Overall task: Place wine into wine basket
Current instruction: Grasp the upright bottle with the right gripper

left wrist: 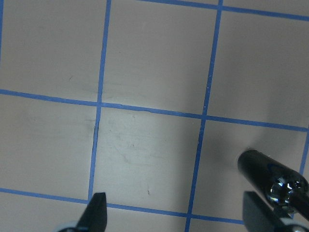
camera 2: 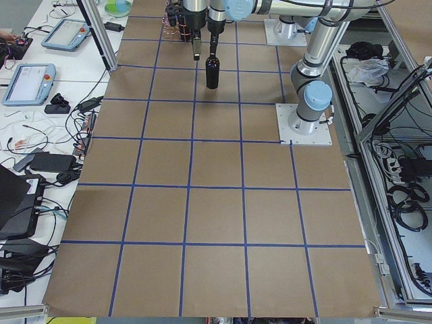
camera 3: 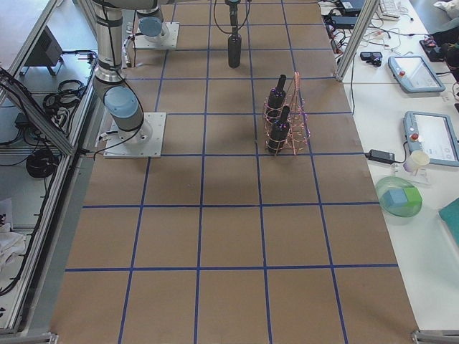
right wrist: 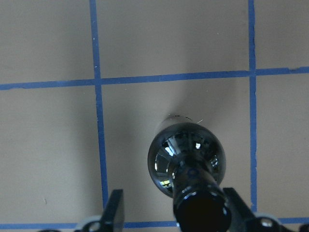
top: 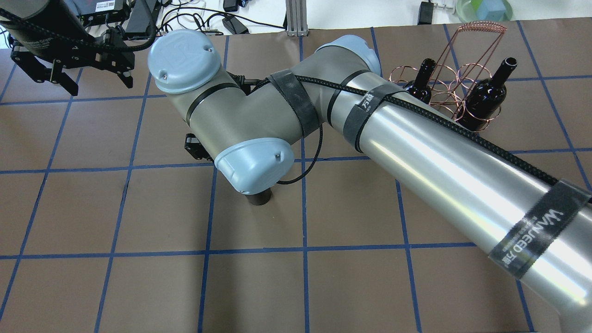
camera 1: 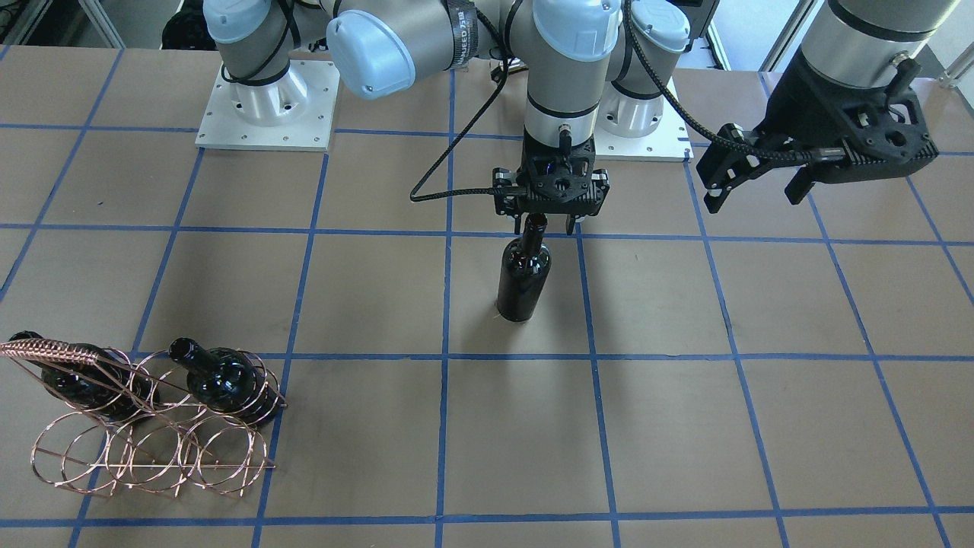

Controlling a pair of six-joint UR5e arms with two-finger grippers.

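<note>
A near-black wine bottle (camera 1: 523, 281) stands upright on the table near its middle. My right gripper (camera 1: 548, 226) is straight above it, open, with its fingers on either side of the neck. In the right wrist view the bottle (right wrist: 186, 150) sits between the fingers, nearer the right one, with a gap on the left. The copper wire wine basket (camera 1: 152, 449) stands far off on the table and holds two like bottles (camera 1: 224, 380) in its upper hoops. My left gripper (camera 1: 755, 196) hangs open and empty in the air, away from the bottle.
Blue tape lines grid the brown table. In the overhead view my right arm's wrist (top: 249, 162) hides most of the standing bottle; the basket (top: 462, 83) is at the far right. The arm bases (camera 1: 266, 106) stand on the robot's side.
</note>
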